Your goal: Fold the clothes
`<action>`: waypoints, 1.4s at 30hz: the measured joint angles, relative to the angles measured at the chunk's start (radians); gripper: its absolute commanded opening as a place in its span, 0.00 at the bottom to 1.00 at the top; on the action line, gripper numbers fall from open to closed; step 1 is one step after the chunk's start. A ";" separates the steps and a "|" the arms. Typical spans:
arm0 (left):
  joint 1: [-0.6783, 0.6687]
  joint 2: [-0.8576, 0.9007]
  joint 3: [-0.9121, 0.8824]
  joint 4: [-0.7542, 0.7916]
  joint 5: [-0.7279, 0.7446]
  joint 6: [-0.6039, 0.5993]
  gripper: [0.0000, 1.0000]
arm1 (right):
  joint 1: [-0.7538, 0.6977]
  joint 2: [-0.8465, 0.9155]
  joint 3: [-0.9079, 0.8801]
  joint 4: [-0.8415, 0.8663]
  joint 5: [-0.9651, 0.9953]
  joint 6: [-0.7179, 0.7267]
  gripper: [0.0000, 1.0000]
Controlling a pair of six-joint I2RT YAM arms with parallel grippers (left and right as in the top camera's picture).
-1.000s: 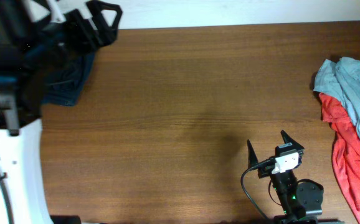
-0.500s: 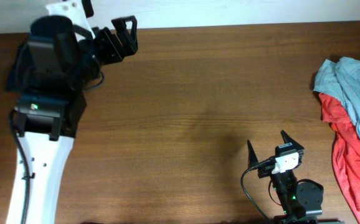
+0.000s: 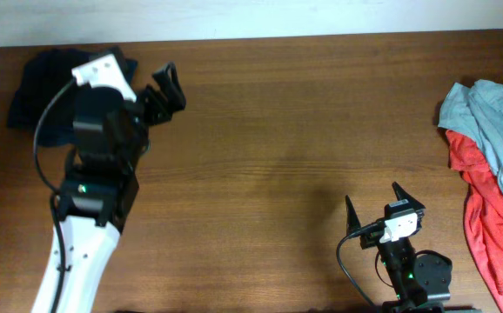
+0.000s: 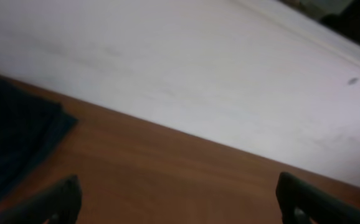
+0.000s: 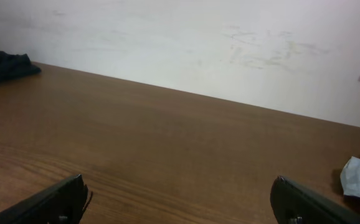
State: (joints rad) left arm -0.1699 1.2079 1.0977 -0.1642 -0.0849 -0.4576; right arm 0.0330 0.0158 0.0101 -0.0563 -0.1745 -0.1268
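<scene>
Jaws on the left arm (image 3: 95, 165) are spread wide and hold nothing, up by the far left corner of the bench (image 3: 278, 130). Dark clothes (image 3: 34, 87) lie just beside them. Jaws on the right arm (image 3: 405, 265) are spread wide too, empty, near the front edge. Grey-blue clothes (image 3: 486, 109) and red clothes (image 3: 482, 213) lie heaped at the right edge.
</scene>
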 measured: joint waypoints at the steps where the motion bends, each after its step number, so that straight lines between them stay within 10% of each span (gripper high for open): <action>1: 0.000 -0.018 -0.042 0.033 -0.011 0.000 0.99 | 0.000 0.000 0.000 0.000 0.000 0.000 0.99; 22: 0.000 -0.401 -0.832 0.377 -0.130 0.000 0.99 | 0.000 0.000 0.000 0.000 0.000 0.001 0.99; 42: 0.035 -0.652 -1.084 0.423 -0.186 0.001 0.99 | 0.000 0.000 0.000 0.000 0.000 0.000 0.99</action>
State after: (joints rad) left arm -0.1349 0.5564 0.0135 0.2588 -0.2707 -0.4568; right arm 0.0330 0.0158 0.0101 -0.0563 -0.1745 -0.1265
